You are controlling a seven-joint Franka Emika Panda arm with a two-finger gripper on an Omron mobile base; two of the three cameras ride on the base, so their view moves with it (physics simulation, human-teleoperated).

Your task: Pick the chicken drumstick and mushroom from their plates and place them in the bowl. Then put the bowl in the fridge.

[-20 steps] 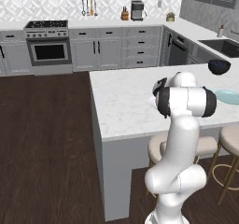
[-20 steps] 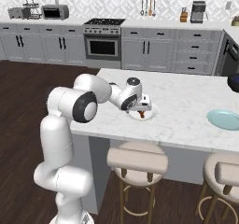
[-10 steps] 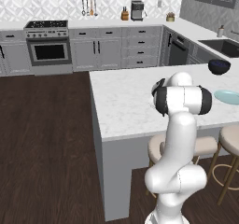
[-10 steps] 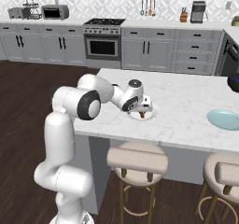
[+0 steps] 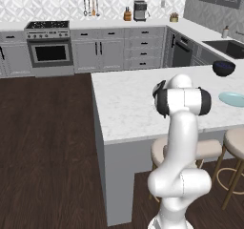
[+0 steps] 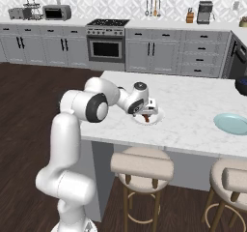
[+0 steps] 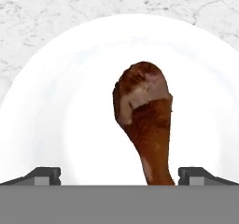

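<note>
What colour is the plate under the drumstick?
White; the plate under the drumstick shows best in the hand view.

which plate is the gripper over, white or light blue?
The white plate, with the chicken drumstick on it, under the open gripper. The light blue plate sits apart.

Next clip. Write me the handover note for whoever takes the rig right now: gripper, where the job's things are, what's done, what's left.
Gripper: open, empty, poised low over the round white plate on the marble island.
Reddish-brown chicken drumstick: lying on that plate, between the fingertips, not gripped.
Round light blue plate: further along the island; what it carries can't be made out.
Done: approach to the drumstick.
Left: grasp it, put it in the bowl, then the mushroom, then bowl into the fridge.
</note>
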